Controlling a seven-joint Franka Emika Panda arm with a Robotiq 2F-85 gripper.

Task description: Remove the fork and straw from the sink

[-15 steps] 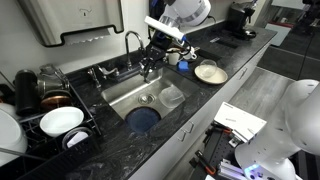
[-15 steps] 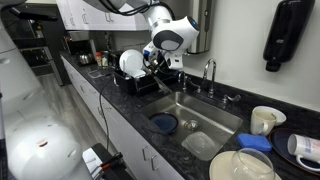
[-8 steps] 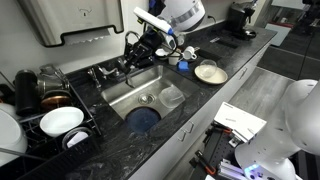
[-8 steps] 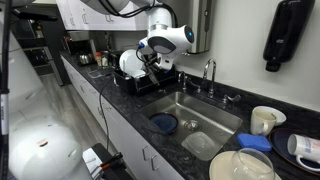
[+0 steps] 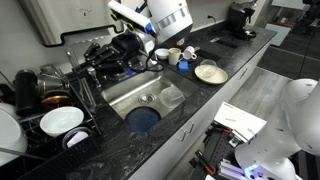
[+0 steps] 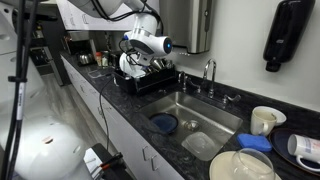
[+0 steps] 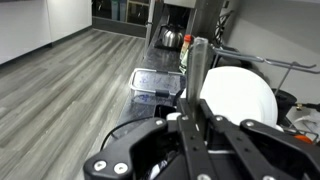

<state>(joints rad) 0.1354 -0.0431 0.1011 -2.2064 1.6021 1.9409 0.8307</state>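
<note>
The sink [image 5: 122, 92] is a steel basin in the black countertop and also shows in an exterior view [image 6: 205, 112]. I see no fork or straw lying in it. My gripper [image 5: 92, 62] has its arm stretched away from the basin and hangs over the black wire dish rack [image 5: 75, 92], as both exterior views show [image 6: 136, 64]. In the wrist view the gripper [image 7: 194, 108] is shut on a thin grey stick [image 7: 196, 68] that stands up in front of a white plate [image 7: 240, 95]. I cannot tell whether the stick is the fork or the straw.
A blue dish [image 5: 143, 118] and a clear container [image 5: 172, 96] lie in the sink. The rack [image 6: 140, 82] holds plates and dark pots. The faucet [image 6: 209, 72] stands behind the basin. Cups [image 5: 183, 55] and a bowl [image 5: 210, 72] sit on the counter beside the sink.
The arm has swung from the faucet end of the sink across to above the dish rack, carrying the thin stick with it.
</note>
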